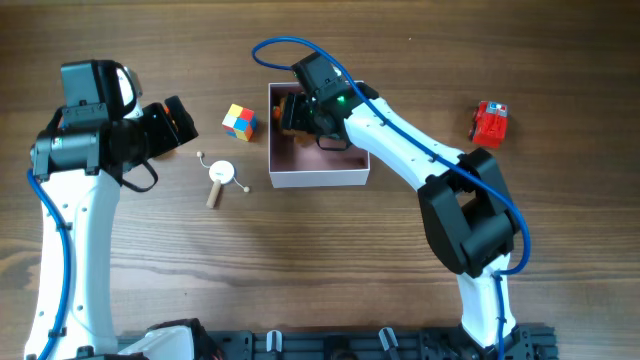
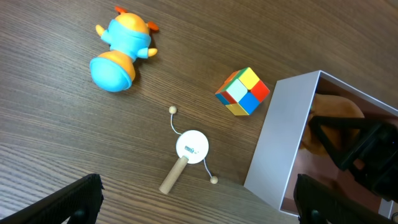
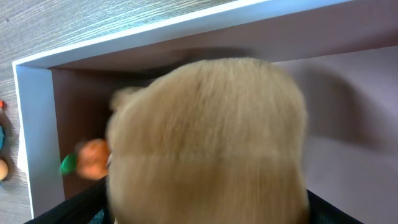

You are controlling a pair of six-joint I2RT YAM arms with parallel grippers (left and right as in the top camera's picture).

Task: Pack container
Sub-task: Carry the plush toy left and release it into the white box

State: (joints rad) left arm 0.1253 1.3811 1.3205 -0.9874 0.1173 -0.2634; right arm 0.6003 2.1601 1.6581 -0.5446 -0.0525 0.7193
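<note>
Overhead view: the container (image 1: 320, 178) sits on the bench (image 1: 330, 260) near the middle, open side up, white walls around a pale pink floor.
Container contents: a tan plush toy (image 3: 211, 143) is in the far left corner. A small orange and green piece (image 3: 92, 159) shows at its side.
Right jaws: they reach down into the container from above. In the left wrist view the black fingers (image 2: 348, 146) straddle the plush toy. They are opening around it, though blur in the right wrist view leaves the contact itself unclear.
Left jaws: spread wide with nothing between them, well above the bench to the left of the container. One dark finger (image 2: 74, 199) shows at each bottom corner of the left wrist view.
Colour cube (image 1: 239, 121): on the bench just left of the container's far corner, apart from the wall.
Hand drum (image 1: 220, 177): a white disc on a wooden handle with two beads on strings, lying flat to the left of the container.
Blue and orange toy (image 2: 118, 53): on its side, left of the cube and well away from the container.
Red toy (image 1: 490, 123): alone on the bench, far to the right.
</note>
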